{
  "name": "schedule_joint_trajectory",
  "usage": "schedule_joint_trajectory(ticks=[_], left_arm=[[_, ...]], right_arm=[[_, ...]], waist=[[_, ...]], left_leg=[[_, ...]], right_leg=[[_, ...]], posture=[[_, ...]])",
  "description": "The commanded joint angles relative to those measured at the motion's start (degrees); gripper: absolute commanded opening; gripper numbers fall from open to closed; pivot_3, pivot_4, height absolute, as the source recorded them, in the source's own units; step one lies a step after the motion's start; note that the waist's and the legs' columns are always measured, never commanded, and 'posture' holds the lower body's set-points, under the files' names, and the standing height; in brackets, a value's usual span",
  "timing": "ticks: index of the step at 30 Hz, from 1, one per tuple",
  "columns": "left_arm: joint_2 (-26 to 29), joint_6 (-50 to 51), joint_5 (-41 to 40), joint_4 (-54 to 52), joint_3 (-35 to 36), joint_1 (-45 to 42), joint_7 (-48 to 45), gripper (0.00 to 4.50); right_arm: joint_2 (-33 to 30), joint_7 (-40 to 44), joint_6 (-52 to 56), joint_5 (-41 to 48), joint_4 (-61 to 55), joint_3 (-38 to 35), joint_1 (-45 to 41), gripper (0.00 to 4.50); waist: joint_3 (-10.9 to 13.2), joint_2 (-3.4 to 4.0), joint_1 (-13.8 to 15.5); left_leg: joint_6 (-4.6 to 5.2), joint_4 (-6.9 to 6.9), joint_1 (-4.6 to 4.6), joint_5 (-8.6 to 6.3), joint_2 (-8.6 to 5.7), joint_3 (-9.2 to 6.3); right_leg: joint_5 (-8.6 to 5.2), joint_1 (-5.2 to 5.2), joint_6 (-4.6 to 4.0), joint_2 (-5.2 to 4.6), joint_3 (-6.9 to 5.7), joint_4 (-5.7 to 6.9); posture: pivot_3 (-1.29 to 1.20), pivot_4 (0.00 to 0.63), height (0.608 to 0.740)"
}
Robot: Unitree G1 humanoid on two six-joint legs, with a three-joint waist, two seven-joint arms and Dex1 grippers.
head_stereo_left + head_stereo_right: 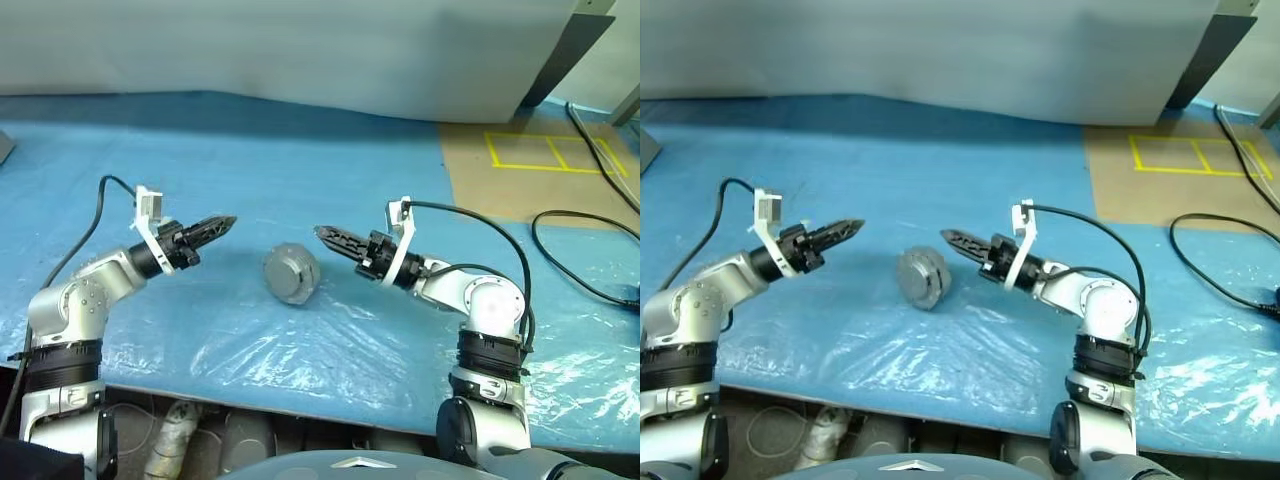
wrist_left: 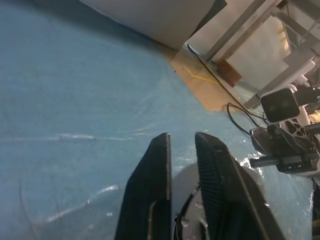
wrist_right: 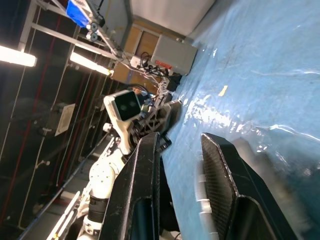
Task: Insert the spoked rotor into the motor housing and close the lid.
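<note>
The motor housing (image 1: 292, 273), a round silver metal puck, is in motion, tilted and unheld, over the blue sheet between my two grippers. Its smooth silver side faces me. My left gripper (image 1: 229, 222) hovers to its left and slightly farther back, pointing toward it without touching. In the left wrist view its black fingers (image 2: 160, 165) stand a little apart with nothing between them. My right gripper (image 1: 321, 234) hovers just right of the housing, also clear of it, open by a narrow gap with nothing held (image 3: 180, 137). The spoked rotor and the lid are out of view.
A blue plastic sheet (image 1: 300, 160) covers the table, wrinkled near the front edge (image 1: 300, 405). A brown board with yellow tape (image 1: 540, 160) lies at the back right. Black cables (image 1: 580, 250) run along the right side. A white panel (image 1: 300, 50) closes off the back.
</note>
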Motion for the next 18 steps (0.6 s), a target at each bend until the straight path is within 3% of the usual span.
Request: schedule_joint_trajectory(ticks=[1,8,14,16,18], left_arm=[[0.2,1.4,-2.9,-4.1,1.9,0.6,1.6,1.94],[2.4,0.2,-1.8,-9.0,-1.8,3.2,-0.5,4.47],[3.2,-4.2,0.9,-3.6,-1.0,-3.2,0.1,4.47],[2.9,-6.4,2.7,-1.3,-1.5,-5.1,0.5,4.47],[2.0,-8.6,4.6,-0.5,-2.5,-6.4,1.5,4.47]], right_arm=[[-0.8,-0.8,0.4,1.8,-0.1,0.7,0.0,1.34],[-4.3,0.0,-1.6,-1.3,1.1,3.9,2.5,1.34],[-6.3,0.9,-6.4,-5.0,-1.8,7.3,2.9,1.34],[-8.2,2.1,-12.5,-10.9,-4.8,12.2,2.1,1.34],[-12.0,2.5,-25.2,-25.0,-6.4,22.6,0.0,1.34]], waist=[[0.0,-0.01,0.4],[0.0,-0.01,1.1],[0.0,-0.01,1.2],[0.0,-0.01,1.1],[0.0,-0.01,0.9]], left_leg=[[0.00,0.01,-0.02,0.00,0.00,-0.03],[-0.01,0.09,0.09,0.00,0.01,-0.08],[0.00,0.22,0.09,0.00,0.00,-0.13],[0.00,0.24,0.10,0.01,-0.01,-0.14],[-0.01,0.26,0.12,0.01,-0.05,-0.14]], right_leg=[[0.00,0.00,0.00,0.00,-0.01,0.00],[0.01,0.13,0.03,0.00,-0.02,0.04],[0.02,0.17,0.05,0.00,-0.02,0.10],[0.03,0.19,0.06,0.00,-0.01,0.11],[0.08,0.21,0.16,-0.01,0.03,0.09]], posture=[[0.00,0.150,0.740],[0.00,0.150,0.740],[0.00,0.150,0.740],[0.00,0.150,0.740],[0.00,0.150,0.740]])
